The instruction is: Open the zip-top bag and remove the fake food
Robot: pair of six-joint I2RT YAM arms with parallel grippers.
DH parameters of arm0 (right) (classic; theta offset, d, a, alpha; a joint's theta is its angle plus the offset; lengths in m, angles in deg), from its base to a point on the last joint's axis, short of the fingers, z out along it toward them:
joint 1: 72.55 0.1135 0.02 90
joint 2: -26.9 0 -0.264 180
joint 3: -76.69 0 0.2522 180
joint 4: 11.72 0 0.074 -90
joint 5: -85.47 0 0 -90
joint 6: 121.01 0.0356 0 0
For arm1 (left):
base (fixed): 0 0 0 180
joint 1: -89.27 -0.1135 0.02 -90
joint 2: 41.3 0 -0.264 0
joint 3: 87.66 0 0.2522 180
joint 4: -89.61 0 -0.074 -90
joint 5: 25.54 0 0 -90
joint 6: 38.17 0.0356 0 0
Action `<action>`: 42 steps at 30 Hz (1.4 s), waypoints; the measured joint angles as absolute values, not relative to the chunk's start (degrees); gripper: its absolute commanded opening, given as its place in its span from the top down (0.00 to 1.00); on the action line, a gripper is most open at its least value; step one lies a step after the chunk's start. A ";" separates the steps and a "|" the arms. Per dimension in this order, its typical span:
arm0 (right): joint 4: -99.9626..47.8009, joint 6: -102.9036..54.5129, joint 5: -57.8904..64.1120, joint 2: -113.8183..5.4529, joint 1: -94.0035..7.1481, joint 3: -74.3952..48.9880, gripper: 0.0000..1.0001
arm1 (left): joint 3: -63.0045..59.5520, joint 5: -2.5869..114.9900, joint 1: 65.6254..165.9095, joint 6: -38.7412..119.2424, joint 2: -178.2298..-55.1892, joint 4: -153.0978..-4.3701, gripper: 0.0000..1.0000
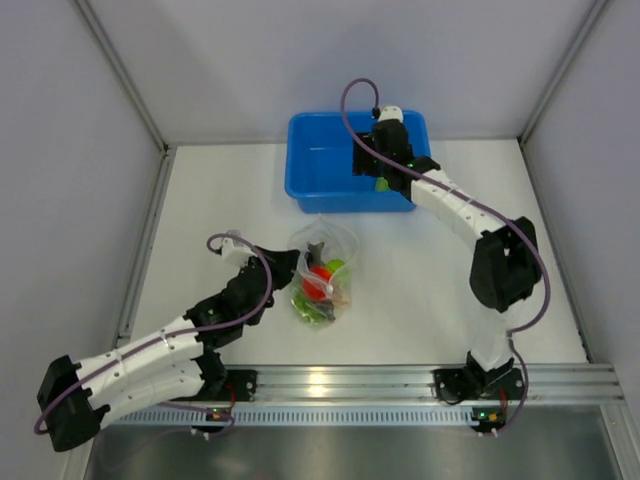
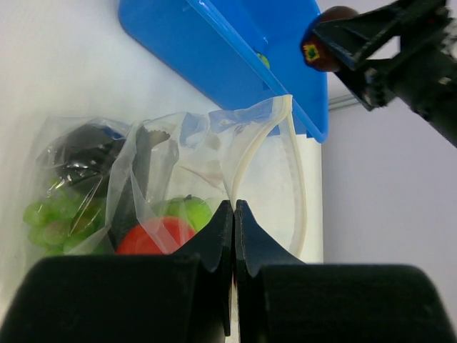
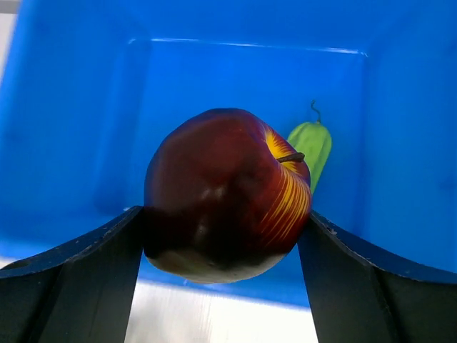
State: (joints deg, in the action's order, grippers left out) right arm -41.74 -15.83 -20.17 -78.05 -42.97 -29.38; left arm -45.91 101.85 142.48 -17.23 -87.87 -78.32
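Observation:
The clear zip-top bag [image 1: 325,270] lies on the table in front of the blue bin [image 1: 320,165], its mouth open toward the bin. Inside it I see a red tomato [image 2: 153,236], green grapes [image 2: 53,221], a lime ball [image 2: 189,212] and a dark long piece [image 2: 86,153]. My left gripper [image 2: 234,207] is shut on the bag's zip edge [image 2: 246,153]. My right gripper [image 3: 225,225] is over the bin, shut on a dark maroon ball [image 3: 225,193] with yellow streaks. A green pod [image 3: 312,146] lies on the bin floor.
The blue bin stands at the back centre of the white table, against the back wall. Metal frame posts rise at both sides. An aluminium rail [image 1: 400,385] carrying the arm bases runs along the near edge.

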 measured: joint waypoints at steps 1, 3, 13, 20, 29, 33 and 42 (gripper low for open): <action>-41.95 -16.31 -20.13 -80.76 -43.76 -31.39 0.45 | -45.91 101.83 142.43 -17.18 -87.61 -78.32 1.00; -43.44 -17.01 -20.17 -85.13 -44.98 -34.93 0.39 | -45.91 101.85 142.43 -17.03 -86.97 -78.28 1.00; -50.24 -19.04 -20.08 -92.36 -47.23 -41.03 0.01 | -45.95 101.85 142.28 -15.46 -83.17 -77.47 1.00; -51.75 -17.97 -15.51 -86.31 -47.41 -39.72 0.19 | -45.91 101.74 142.26 -13.93 -83.06 -76.97 1.00; -52.69 -12.14 -6.46 -64.76 -44.09 -28.99 0.37 | -44.36 101.28 142.26 -13.95 -83.08 -76.44 1.00; -53.23 -10.43 -3.99 -58.05 -36.33 -24.57 0.40 | -43.26 100.52 142.26 -14.08 -83.65 -76.44 1.00; -52.91 -3.98 -2.97 -54.99 -24.46 -14.30 0.47 | -40.86 97.24 142.26 -14.76 -85.44 -76.44 1.00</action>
